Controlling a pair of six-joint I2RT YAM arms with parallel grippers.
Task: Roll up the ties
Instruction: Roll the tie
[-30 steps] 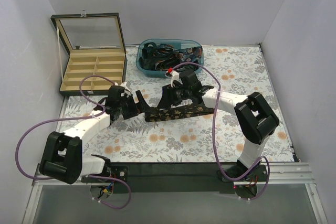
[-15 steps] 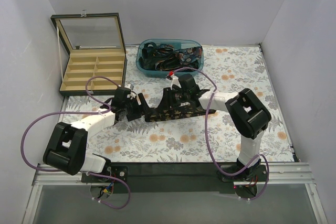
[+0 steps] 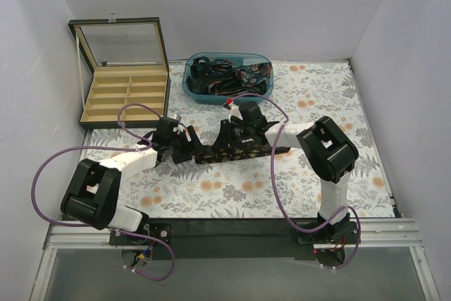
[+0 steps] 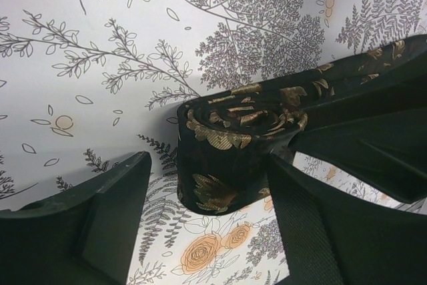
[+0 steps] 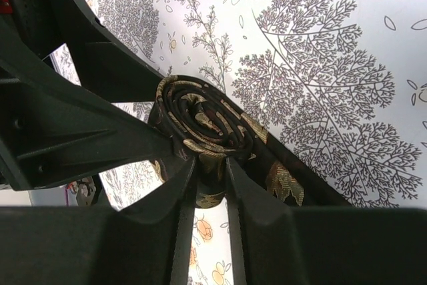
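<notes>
While the right end effector (image 5: pixel 210 168) pinches it, the tie roll (image 4: pixel 227 145) sits mid-table (image 3: pixel 331 103).

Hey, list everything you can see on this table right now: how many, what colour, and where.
tie: one, dark with gold pattern, mid-table, partly rolled
ties: several in a tangle, number unclear, dark, in the bin
bin: one, teal, rear centre
box: one, black with tan compartments, glass lid up, rear left
cloth: one, white floral, covering the table
cables: two, purple, one looping from each arm
left arm: one, white and black, left of the roll, jaws open astride it
right arm: one, white and black, right of the roll, jaws pinching it
</notes>
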